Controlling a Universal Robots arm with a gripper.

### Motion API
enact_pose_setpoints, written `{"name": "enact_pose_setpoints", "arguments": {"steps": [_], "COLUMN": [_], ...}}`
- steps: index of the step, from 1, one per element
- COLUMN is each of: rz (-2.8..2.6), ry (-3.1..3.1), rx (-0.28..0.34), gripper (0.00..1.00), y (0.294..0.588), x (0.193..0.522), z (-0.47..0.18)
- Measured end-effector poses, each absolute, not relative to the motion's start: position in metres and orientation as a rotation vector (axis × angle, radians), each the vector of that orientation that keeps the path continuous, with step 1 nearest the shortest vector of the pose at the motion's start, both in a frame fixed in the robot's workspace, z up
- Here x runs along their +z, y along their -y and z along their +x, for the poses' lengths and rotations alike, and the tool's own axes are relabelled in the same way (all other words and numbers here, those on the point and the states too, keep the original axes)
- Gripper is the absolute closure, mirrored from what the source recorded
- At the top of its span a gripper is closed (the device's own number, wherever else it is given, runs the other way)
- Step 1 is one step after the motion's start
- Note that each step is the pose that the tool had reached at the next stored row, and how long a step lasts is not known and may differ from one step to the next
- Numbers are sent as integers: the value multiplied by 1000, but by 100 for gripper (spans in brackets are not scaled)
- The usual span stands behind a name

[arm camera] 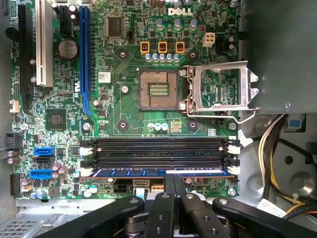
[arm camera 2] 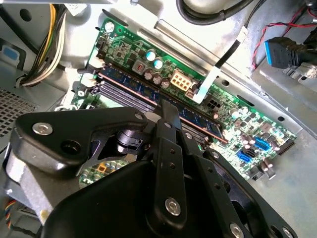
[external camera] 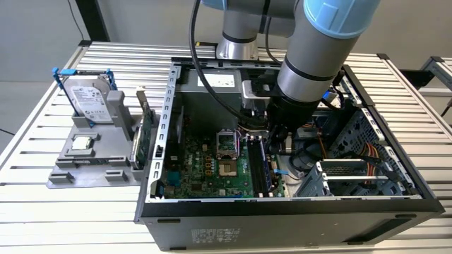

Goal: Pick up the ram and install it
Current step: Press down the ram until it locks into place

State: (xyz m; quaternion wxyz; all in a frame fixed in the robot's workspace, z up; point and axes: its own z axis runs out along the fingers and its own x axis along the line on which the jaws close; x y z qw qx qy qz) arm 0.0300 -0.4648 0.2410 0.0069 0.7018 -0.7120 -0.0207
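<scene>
The gripper [arm camera: 174, 179] reaches into the open computer case [external camera: 282, 225], its 2 fingers [arm camera: 168, 191] pressed together with nothing pinched between them. Their tips rest on the top edge of the ram [arm camera: 148, 172], about midway along it. The ram sits in the outermost of 4 memory slots on the green motherboard [arm camera: 124, 106]; the other 3 black slots [arm camera: 158, 148] are bare. In the second wrist view the fingertip [arm camera 2: 167, 108] meets the ram's blue edge [arm camera 2: 200, 119]. Outside the case, at the exterior view's left, a hard drive [external camera: 90, 100] with a white printed label stands upright in a grey holder [external camera: 92, 172].
</scene>
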Motion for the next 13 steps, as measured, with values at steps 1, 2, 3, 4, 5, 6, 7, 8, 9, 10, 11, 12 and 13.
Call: {"name": "enact_pose_setpoints", "arguments": {"steps": [1, 2, 3, 4, 5, 6, 7, 8, 9, 10, 11, 12, 13], "rz": [2195, 2195, 2195, 2195, 2195, 2195, 2195, 2195, 2195, 2195, 2195, 2195, 2195], "ry": [2227, 2227, 2227, 2227, 2227, 2227, 2227, 2227, 2227, 2227, 2227, 2227, 2227], "rx": [-65, -65, -65, -65, -65, -65, -65, -65, -65, -65, -65, -65, -65], "gripper": [100, 100, 100, 100, 100, 100, 100, 100, 100, 100, 100, 100, 100], "y": [465, 465, 465, 465, 465, 466, 466, 466, 466, 466, 467, 467, 468], "x": [241, 241, 241, 240, 240, 239, 239, 237, 236, 235, 234, 233, 232], "z": [30, 30, 30, 30, 30, 30, 30, 30, 30, 30, 30, 30, 30]}}
